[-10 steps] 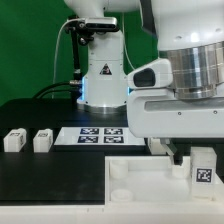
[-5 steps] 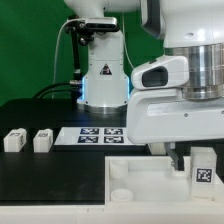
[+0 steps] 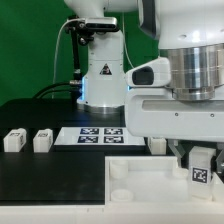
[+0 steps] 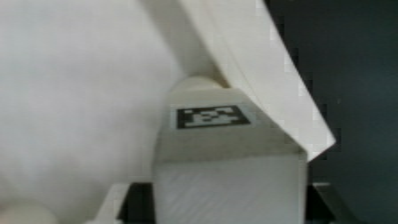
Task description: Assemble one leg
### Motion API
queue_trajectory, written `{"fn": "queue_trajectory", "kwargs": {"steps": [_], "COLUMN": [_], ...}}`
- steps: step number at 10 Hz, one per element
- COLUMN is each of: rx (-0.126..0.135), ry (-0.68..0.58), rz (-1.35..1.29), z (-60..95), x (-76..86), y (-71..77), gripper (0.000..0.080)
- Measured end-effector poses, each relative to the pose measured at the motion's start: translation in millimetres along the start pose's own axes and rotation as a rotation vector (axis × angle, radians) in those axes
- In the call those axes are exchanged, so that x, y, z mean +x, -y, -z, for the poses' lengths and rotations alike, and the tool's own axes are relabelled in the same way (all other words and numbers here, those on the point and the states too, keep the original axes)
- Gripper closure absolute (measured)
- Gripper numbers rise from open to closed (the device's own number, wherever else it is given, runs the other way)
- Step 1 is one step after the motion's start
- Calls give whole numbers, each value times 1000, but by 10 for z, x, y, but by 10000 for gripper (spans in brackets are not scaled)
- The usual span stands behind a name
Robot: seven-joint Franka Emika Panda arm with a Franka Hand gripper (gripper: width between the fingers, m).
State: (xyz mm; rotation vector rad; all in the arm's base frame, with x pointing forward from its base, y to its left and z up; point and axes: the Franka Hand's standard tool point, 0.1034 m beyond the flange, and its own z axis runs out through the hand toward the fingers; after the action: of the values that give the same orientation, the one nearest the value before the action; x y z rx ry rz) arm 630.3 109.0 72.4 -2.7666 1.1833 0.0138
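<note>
My gripper (image 3: 200, 160) is shut on a white leg (image 3: 200, 170), whose black-and-white tag faces the camera. It holds the leg upright at the exterior view's lower right, over the near right corner of the large flat white tray-like part (image 3: 140, 176). In the wrist view the leg (image 4: 217, 165) fills the space between the gripper's (image 4: 221, 208) dark fingers. Its tag points toward the tray's raised edge (image 4: 258, 70). Whether the leg touches the tray is hidden. Two more legs (image 3: 14, 141) (image 3: 42, 140) lie on the black table at the exterior view's left.
The marker board (image 3: 95, 134) lies flat at the middle of the table behind the tray. The arm's white base (image 3: 103, 72) stands at the back. My wrist housing (image 3: 175, 110) blocks much of the exterior view's right side.
The wrist has shifted slightly over the tray's corner. My gripper has closed on the leg, which stays at almost the same place. The two loose legs have not moved.
</note>
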Motion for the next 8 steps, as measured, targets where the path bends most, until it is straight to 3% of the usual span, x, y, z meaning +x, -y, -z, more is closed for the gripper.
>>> {"fn": "queue_trajectory", "kwargs": {"steps": [4, 6, 8], "rx": [42, 44, 44], "ry": [48, 65, 64], "rz": [-606, -764, -741], "z": [-3, -8, -9], "x": [-6, -29, -27], "y": [-47, -37, -39], "gripper": [501, 501, 502]}}
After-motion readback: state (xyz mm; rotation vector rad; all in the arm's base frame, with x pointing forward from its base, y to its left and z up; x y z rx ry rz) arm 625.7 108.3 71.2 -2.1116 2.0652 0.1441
